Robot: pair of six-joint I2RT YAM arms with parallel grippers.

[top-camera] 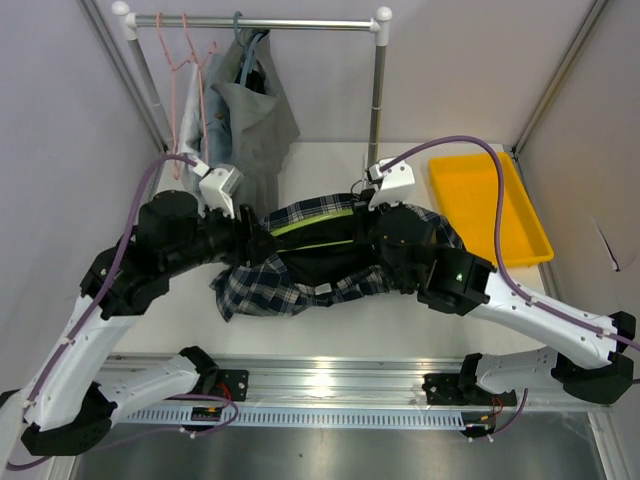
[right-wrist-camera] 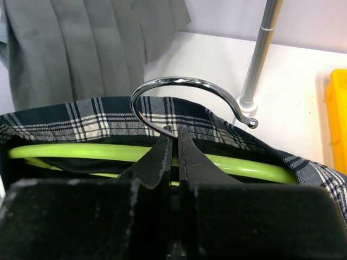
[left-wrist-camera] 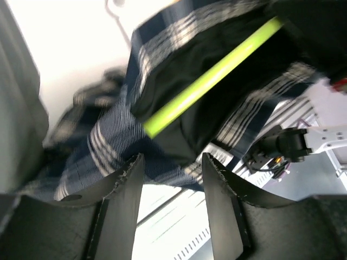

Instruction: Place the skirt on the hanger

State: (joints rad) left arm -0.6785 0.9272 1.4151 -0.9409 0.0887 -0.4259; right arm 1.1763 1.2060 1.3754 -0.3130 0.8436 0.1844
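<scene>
The navy plaid skirt (top-camera: 290, 265) hangs bunched between my two arms above the table, draped over a lime green hanger (top-camera: 310, 222). In the right wrist view my right gripper (right-wrist-camera: 174, 132) is shut on the base of the hanger's chrome hook (right-wrist-camera: 179, 84), with the green bar (right-wrist-camera: 81, 151) and plaid waistband (right-wrist-camera: 97, 116) just beyond. In the left wrist view my left gripper (left-wrist-camera: 172, 162) is open and empty, just short of the skirt (left-wrist-camera: 108, 141) and the green bar (left-wrist-camera: 211, 76).
A garment rack (top-camera: 255, 22) stands at the back with pink hangers (top-camera: 185, 60) and a grey skirt (top-camera: 255, 110) on it; its right pole (top-camera: 377, 95) is close behind. A yellow tray (top-camera: 490, 205) lies at the right.
</scene>
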